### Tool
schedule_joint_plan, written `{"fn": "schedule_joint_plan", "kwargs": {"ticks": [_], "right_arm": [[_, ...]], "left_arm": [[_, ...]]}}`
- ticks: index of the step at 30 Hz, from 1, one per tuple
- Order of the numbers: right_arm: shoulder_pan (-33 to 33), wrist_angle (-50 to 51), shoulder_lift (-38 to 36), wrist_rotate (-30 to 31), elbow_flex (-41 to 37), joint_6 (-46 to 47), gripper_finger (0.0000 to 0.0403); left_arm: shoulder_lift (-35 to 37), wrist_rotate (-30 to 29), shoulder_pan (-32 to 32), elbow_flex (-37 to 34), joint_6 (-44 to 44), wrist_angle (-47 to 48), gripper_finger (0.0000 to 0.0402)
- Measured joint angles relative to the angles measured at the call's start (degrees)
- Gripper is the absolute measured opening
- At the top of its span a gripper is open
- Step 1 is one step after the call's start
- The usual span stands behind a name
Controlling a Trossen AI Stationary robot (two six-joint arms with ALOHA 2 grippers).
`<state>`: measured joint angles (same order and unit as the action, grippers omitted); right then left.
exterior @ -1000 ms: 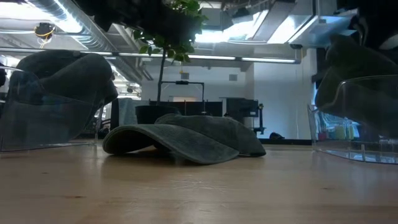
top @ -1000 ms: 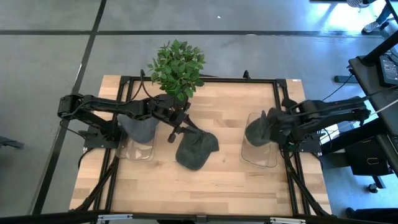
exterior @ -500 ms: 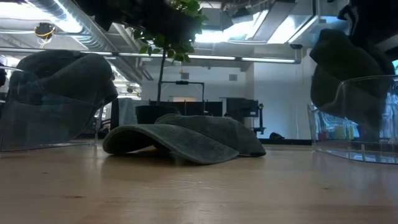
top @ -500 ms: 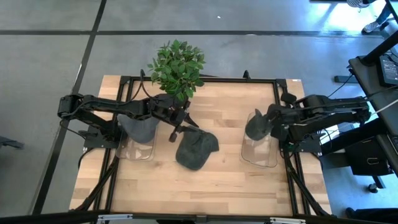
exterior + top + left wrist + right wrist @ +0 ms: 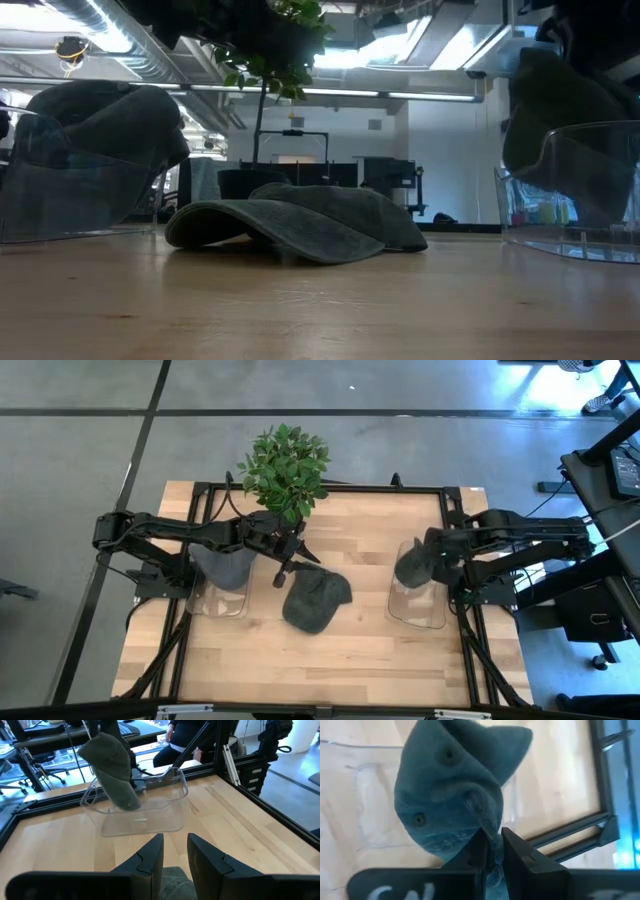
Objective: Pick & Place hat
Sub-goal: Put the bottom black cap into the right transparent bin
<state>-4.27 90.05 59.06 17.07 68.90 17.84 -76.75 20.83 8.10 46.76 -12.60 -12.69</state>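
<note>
While the high view shows the right gripper (image 5: 432, 560) carrying a dark green hat (image 5: 411, 565) over the clear right bin (image 5: 417, 615), the left gripper (image 5: 290, 563) waits above a second hat (image 5: 316, 601) lying mid-table, likely poised for the next pick. At table height, that second hat rests flat on the wood and the carried hat dangles partly below the bin rim. From the left wrist, its fingers stand parted over the cap. From the right wrist, fingers pinch the hat's fabric. No writing is readable anywhere.
</note>
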Motion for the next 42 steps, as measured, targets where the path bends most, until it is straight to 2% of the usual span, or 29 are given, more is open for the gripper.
{"fn": "schedule_joint_plan", "kwargs": {"ticks": [8,20,23,27,32,42], "right_arm": [[0.00,-0.05,7.06,-5.06,0.09,-2.99,0.0037],[0.39,-0.03,8.97,4.57,1.79,-3.50,0.0037],[0.42,-0.03,8.97,4.47,1.79,-1.23,0.0037],[0.39,-0.05,8.97,0.50,1.79,3.92,0.0037],[0.39,-0.03,8.96,4.72,1.79,4.27,0.0038],[0.39,-0.04,8.93,2.41,1.79,7.80,0.0074]], "left_arm": [[0.00,-0.03,0.00,0.00,0.00,-1.04,0.0085],[0.00,-0.41,-0.03,-0.02,0.09,-3.41,0.0085],[0.00,-0.41,-0.13,-0.02,0.74,-3.37,0.0082],[0.00,-0.35,-0.11,-0.02,0.87,-2.82,0.0083],[0.00,-0.32,-0.13,-0.02,0.47,-1.60,0.0086],[0.00,-0.19,-0.13,-0.02,-0.02,0.55,0.0085]]}}
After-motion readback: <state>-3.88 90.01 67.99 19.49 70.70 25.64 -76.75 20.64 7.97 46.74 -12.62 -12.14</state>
